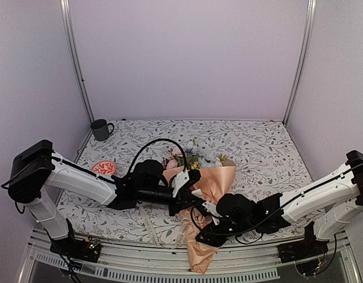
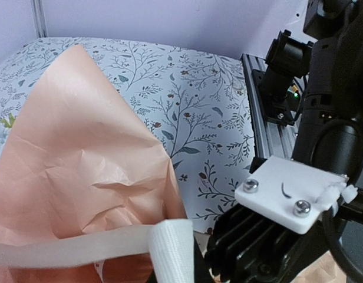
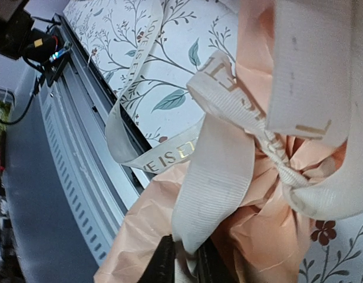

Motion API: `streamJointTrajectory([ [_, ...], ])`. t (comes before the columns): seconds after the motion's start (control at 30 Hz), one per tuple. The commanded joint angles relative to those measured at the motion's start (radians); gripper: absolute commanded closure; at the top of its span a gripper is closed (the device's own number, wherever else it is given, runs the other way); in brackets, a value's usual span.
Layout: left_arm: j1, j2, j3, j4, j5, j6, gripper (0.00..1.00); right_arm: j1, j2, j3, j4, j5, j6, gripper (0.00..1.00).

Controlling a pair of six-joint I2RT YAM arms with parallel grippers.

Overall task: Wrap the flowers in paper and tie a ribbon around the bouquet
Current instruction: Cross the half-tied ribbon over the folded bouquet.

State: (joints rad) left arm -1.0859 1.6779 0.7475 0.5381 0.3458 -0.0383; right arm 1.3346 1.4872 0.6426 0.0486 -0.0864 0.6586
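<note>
Ribbon (image 3: pixel 214 171) lies nearest, knotted round the paper (image 3: pixel 261 236) neck at the counter's (image 1: pixel 258 147) near edge; one strand drops between the narrowly parted right fingers (image 3: pixel 164 265), grip unconfirmed; left fingers (image 1: pixel 187 187) clenched on the other strand; bouquet (image 1: pixel 199 171) axis runs near-far.

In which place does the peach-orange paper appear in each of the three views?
Top external: the paper lies at lower centre, with its narrow end over the near table edge.
Left wrist: the paper fills the left half.
Right wrist: the paper is crumpled along the bottom, under the ribbon.
Shared landmark: the leaf-patterned tablecloth, which shows in all three views.
</note>
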Motion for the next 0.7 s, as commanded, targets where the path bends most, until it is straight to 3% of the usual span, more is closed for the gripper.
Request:
streamJointTrajectory([
  [0.0, 0.001, -0.008, 0.009, -0.015, -0.002, 0.004, 1.00, 0.005, -0.007, 0.021, -0.003, 0.039, 0.010, 0.92],
  [0.1, 0.003, -0.009, 0.011, -0.023, -0.006, 0.010, 1.00, 0.005, -0.053, 0.014, -0.018, 0.052, 0.005, 1.00],
  [0.47, 0.009, -0.026, 0.010, -0.051, -0.046, 0.043, 1.00, 0.005, -0.291, 0.047, -0.177, 0.047, -0.046, 1.00],
  [0.57, 0.013, -0.031, 0.008, -0.056, -0.052, 0.044, 1.00, -0.013, -0.403, 0.067, -0.304, 0.131, -0.036, 1.00],
  [0.67, 0.014, -0.038, 0.006, -0.057, -0.053, 0.047, 1.00, -0.137, -0.557, 0.081, -0.515, 0.201, 0.007, 1.00],
])
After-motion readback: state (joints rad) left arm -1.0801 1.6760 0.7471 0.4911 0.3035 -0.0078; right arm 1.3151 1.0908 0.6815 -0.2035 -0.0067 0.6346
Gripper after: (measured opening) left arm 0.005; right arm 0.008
